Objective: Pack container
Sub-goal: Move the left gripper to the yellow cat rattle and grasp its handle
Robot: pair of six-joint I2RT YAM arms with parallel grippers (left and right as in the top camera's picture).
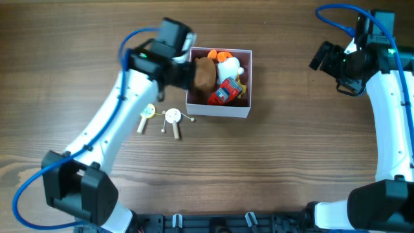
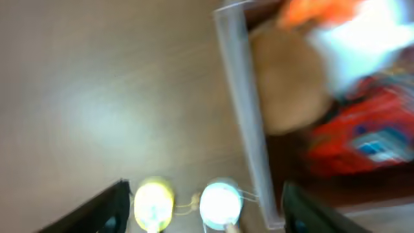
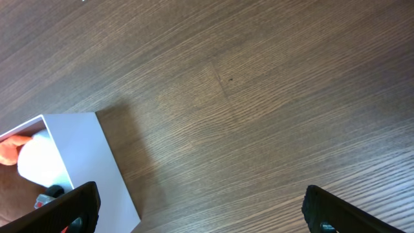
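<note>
- my left pincer hangs wide and empty above the left wall of the container, which sits mid-table toward the far side.
- my right pincer is spread too, holding nothing, well off to the right.
- a brown plush and a red toy lie inside.
- i judge the step in hand is fetching the yellow-headed rattle drum and the white-headed rattle drum, which lie near the box's front-left corner.
- next i'd need to come low over one and straddle it.
</note>
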